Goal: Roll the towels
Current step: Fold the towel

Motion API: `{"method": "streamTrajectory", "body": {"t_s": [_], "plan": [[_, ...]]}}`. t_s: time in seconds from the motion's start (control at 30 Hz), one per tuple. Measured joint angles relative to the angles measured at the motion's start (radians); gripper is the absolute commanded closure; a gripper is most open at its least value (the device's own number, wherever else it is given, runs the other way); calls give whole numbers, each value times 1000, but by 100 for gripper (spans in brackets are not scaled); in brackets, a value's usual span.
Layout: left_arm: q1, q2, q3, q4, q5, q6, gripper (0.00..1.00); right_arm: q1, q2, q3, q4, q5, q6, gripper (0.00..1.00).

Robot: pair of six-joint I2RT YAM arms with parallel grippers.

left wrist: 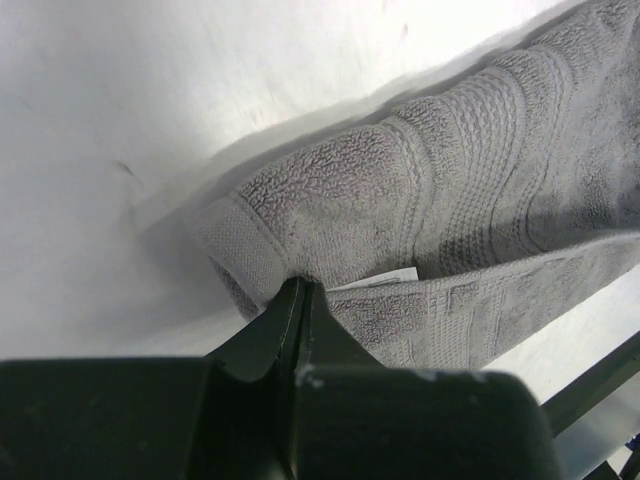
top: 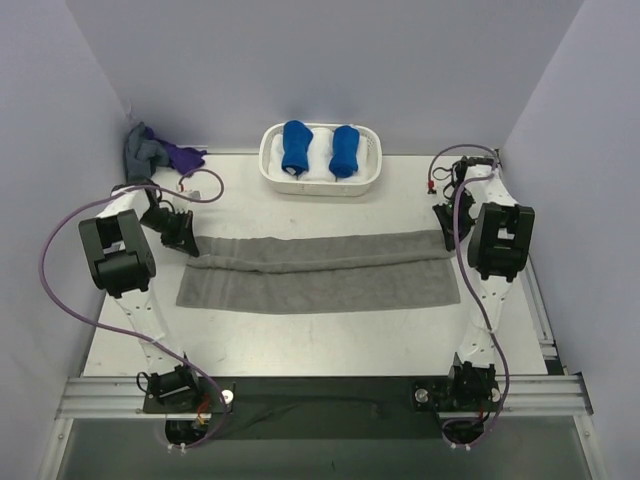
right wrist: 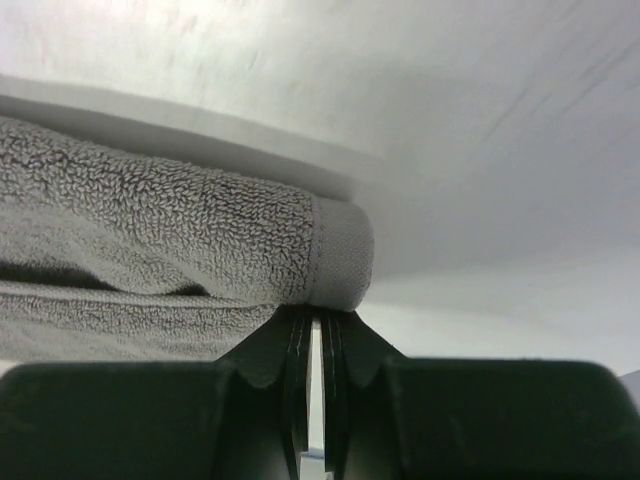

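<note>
Lying across the middle of the table (top: pixel 330 345), the grey towel (top: pixel 320 285) has its far long edge doubled over. The left gripper (top: pixel 183 238) is clamped on that fold's left corner. The right gripper (top: pixel 447 228) meets the right hem, jaws almost together, but whether it pinches cloth is unclear. Rolling well likely means moving both ends evenly and keeping the roll tight.

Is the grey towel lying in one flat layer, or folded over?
Folded lengthwise: the grey towel shows a second layer doubled over its far half, visible at both ends. Not rolled.
</note>
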Motion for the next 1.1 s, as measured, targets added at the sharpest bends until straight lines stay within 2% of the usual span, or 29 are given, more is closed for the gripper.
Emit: {"method": "streamTrajectory", "body": {"t_s": [0.2,0.37,0.5,0.7,0.83,1.1], "plan": [[-24,87,167,21,-8,-58,100,0,73,163,8,38,16,100],[-24,87,207,51,-34,-56,100,-1,62,159,37,43,14,100],[-20,35,179,49,-27,-51,100,-3,-16,73,51,27,13,100],[-4,-142,90,34,-4,-28,100,-12,-195,-26,52,-3,8,100],[43,-210,66,19,35,-3,100,-22,-288,-104,54,-21,-8,100],[104,-198,-85,6,38,28,100,-28,-284,-305,70,-62,-5,100]]}}
